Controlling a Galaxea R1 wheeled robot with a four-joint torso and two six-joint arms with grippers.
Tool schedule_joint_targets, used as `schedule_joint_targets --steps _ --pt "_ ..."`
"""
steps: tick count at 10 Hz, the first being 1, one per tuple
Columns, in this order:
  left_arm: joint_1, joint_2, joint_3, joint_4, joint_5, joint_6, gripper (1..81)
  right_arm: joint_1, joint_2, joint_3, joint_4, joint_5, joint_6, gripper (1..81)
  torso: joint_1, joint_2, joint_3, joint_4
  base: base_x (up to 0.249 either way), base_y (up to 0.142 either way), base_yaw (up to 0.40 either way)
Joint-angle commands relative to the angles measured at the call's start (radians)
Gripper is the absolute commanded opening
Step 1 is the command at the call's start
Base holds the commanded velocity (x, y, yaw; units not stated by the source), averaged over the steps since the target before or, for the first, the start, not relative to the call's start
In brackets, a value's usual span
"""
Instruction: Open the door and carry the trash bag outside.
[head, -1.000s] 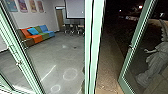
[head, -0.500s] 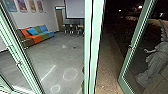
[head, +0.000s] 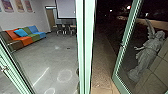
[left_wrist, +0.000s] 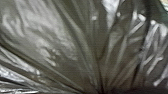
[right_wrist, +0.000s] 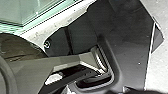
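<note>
Head camera has swung a little to the right: winged statue (head: 147, 55) shows more fully behind the green-framed glass door (head: 120, 55), and the robot seems to be turning toward the paving (head: 102, 70) outside, with the way apparently open. Trash bag (left_wrist: 75, 45) right up against the left wrist camera, dark film drawn into converging folds; likely being carried there, though cannot tell whether left hand or right hand is apart, together or clamped. Carry looks unfinished; loose plastic could snag on the door's edge.
</note>
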Motion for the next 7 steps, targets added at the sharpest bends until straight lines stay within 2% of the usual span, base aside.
schedule_joint_targets --steps 1,7 --pt "-0.042 0.004 0.003 0.001 0.065 -0.001 1.0 0.021 0.007 -0.010 -0.019 -0.034 -0.002 81.1 0.000 0.000 0.000 0.000 0.000 0.000 -0.186" --pt "-0.043 0.004 0.003 0.004 0.065 -0.001 1.0 0.023 0.018 -0.024 -0.019 -0.036 -0.002 81.1 0.000 0.000 0.000 0.000 0.000 0.000 -0.180"
